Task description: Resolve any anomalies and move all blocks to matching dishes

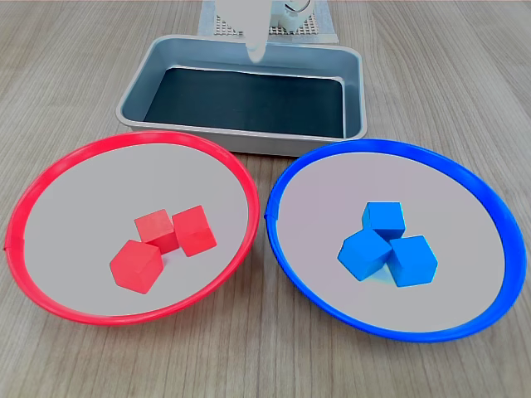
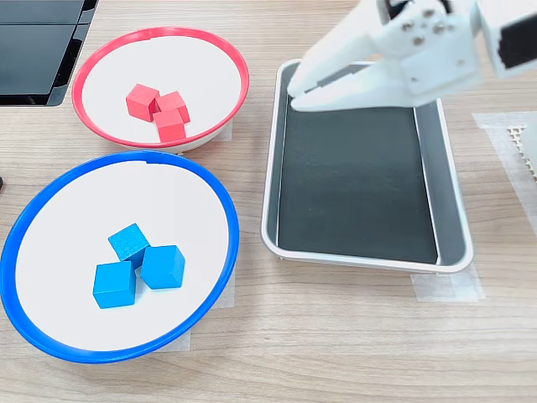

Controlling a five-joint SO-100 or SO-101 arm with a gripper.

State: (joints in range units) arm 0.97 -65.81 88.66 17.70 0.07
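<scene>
Three red blocks (image 1: pixel 154 228) (image 2: pixel 143 101) lie bunched together inside the red-rimmed dish (image 1: pixel 83 199) (image 2: pixel 201 75). Three blue blocks (image 1: pixel 383 220) (image 2: pixel 128 243) cluster inside the blue-rimmed dish (image 1: pixel 465 215) (image 2: pixel 67 218). In both exterior views my white gripper (image 1: pixel 255 51) (image 2: pixel 298 94) hangs over the far end of the silver tray, away from both dishes. Its fingers meet at the tips and hold nothing, so it is shut.
A rectangular silver tray (image 1: pixel 133 91) (image 2: pixel 449 168) with a dark bottom holds no blocks and sits behind the dishes. A white perforated mat (image 1: pixel 307 29) (image 2: pixel 524 143) lies beyond it. A black object (image 2: pixel 38 42) sits at the second exterior view's top left.
</scene>
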